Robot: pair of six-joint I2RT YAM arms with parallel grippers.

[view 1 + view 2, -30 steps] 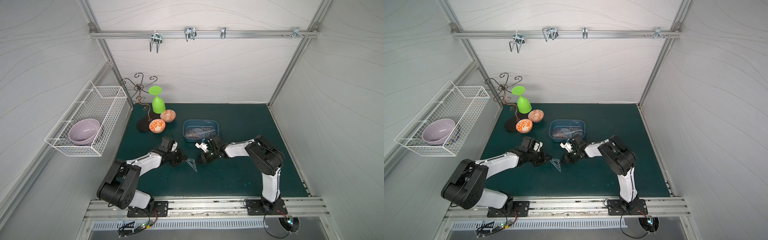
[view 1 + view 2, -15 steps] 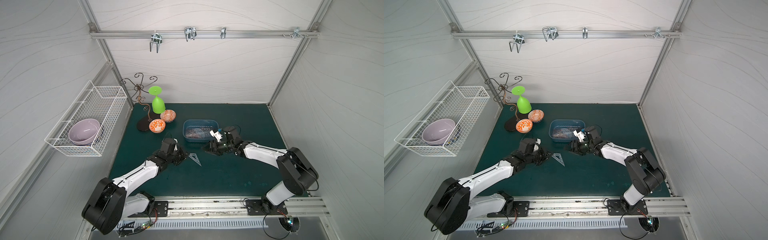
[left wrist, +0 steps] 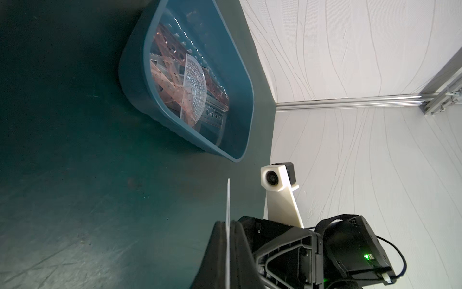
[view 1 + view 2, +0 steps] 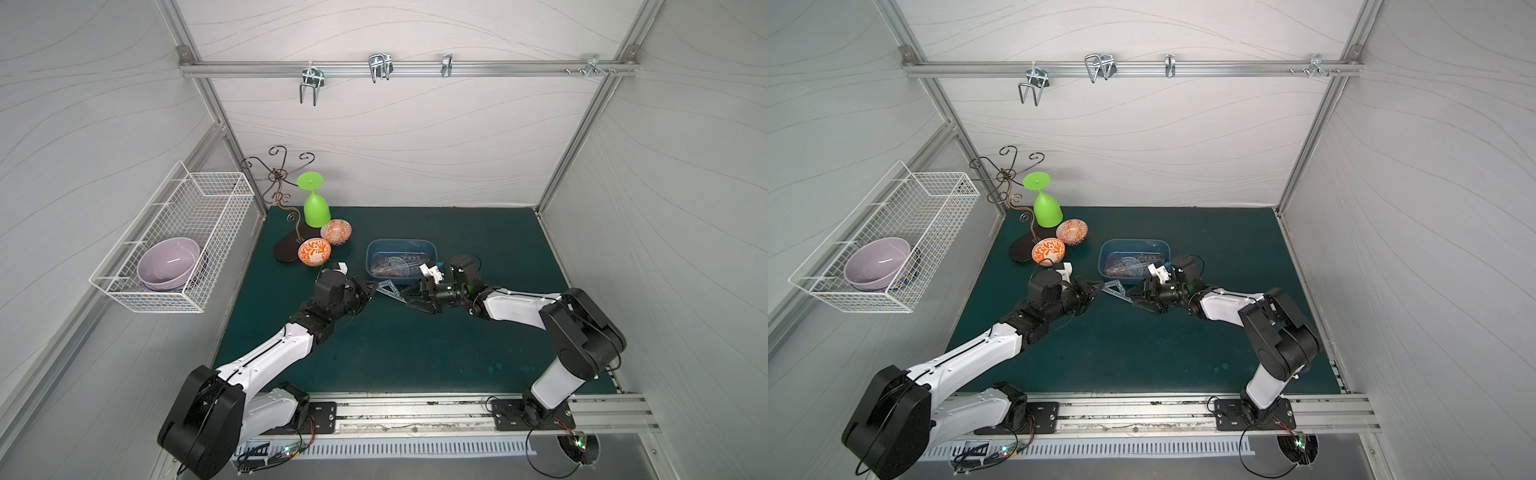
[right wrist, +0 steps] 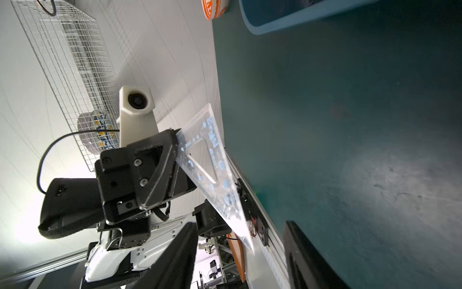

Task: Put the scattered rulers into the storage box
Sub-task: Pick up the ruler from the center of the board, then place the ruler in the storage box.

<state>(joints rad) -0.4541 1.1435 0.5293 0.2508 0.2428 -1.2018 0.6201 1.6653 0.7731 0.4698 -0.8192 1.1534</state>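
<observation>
Top views: in both, I have the left tool (image 4: 372,290) clenched on one corner of the clear set square (image 4: 390,289). Its long edge points toward the right tool (image 4: 409,299), which is nearer the free tip.
Left wrist view: the set square (image 3: 228,205) is edge-on. The storage box (image 3: 130,75) lies ahead of the left tool, with rulers (image 3: 192,82) inside.
Right wrist view: the right tool (image 5: 240,250) is released, jaws apart, with the free tip just before them.

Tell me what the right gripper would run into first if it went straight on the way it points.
Most likely the clear triangular set square, clamped by the shut left gripper. Its free corner faces the open right gripper, roughly in line with the gap between its jaws. Depth is unclear.
</observation>
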